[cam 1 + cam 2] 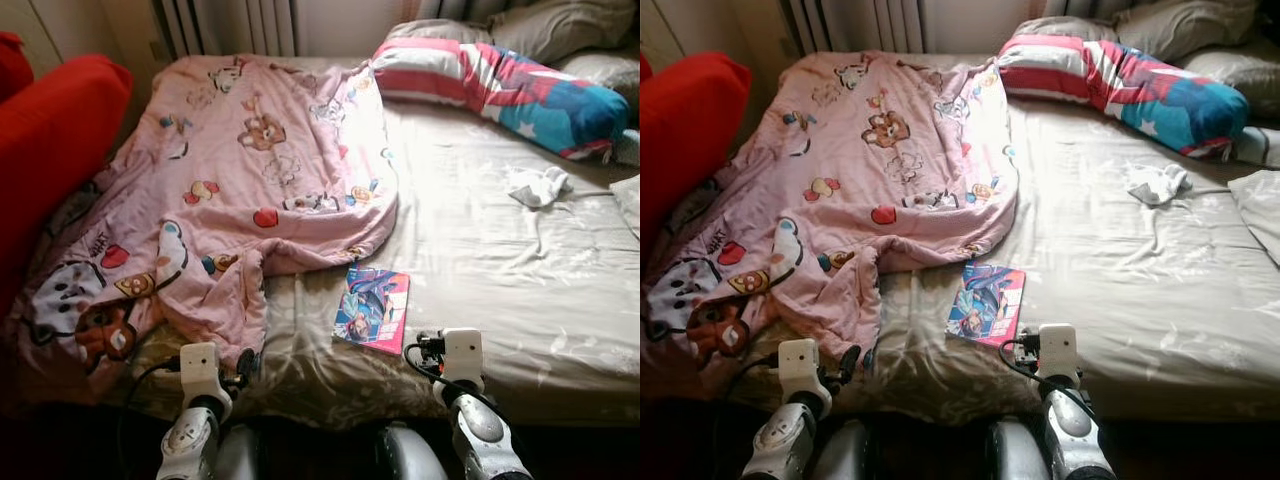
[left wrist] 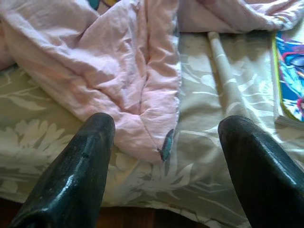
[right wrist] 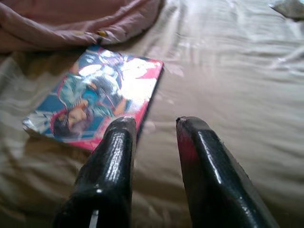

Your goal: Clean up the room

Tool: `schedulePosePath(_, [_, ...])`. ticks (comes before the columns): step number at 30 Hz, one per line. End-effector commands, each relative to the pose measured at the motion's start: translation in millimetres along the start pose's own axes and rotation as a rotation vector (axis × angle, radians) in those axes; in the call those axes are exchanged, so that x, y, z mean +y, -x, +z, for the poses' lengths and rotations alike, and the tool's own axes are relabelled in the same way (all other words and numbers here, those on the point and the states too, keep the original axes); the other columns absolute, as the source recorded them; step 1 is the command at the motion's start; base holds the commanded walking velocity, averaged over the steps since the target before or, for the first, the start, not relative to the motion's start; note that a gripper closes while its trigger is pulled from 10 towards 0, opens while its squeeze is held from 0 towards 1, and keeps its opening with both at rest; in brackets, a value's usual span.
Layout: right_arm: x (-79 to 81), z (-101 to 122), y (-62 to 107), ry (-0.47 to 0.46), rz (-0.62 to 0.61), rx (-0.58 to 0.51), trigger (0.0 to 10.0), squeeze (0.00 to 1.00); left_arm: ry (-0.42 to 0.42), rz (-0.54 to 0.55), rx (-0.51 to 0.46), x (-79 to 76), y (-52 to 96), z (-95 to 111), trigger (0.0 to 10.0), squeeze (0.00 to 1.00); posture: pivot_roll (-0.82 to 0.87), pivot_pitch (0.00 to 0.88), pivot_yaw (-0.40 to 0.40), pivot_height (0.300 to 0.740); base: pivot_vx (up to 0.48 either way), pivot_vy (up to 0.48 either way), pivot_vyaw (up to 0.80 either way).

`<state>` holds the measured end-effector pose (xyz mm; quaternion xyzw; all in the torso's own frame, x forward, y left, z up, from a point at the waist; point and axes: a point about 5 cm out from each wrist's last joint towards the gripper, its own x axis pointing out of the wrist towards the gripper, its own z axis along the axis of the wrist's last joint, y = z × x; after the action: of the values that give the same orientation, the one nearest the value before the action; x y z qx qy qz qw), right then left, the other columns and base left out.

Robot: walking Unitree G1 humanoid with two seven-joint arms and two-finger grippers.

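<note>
Progress: I judge barely started; nothing tidied.
Book: on bed, 10 o'clock of right gripper.
Blanket: crumpled, 12 o'clock of left gripper.
Sock: loose, 2 o'clock.
Fingers: both released, empty.

You have a pale pink blanket printed with cartoon bears and red hearts; a beige bed sheet with a faint leaf pattern; a book in blue and pink; a pillow striped red, white and blue; a red cushion; a white cloth.
</note>
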<state>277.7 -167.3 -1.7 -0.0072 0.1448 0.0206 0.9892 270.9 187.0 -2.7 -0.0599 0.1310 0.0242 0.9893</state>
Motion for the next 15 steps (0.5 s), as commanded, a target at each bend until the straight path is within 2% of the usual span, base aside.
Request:
schedulePosePath(1, [3.1,-3.1,1.3,-0.009,0.014,0.013,10.0,0.00,0.007,-0.011,-0.027,-2.6,-2.5,5.8,10.0,0.00,-0.08,0.174,0.016,0.623,0.000,0.000,0.00])
schedulePosePath(15, [6.6,-2.5,1.3,0.001,0.033,0.005,10.0,0.00,-0.014,-0.043,-0.032,-8.3,-3.1,7.2,10.0,0.00,-0.08,0.180,0.024,0.623,0.000,0.000,0.00])
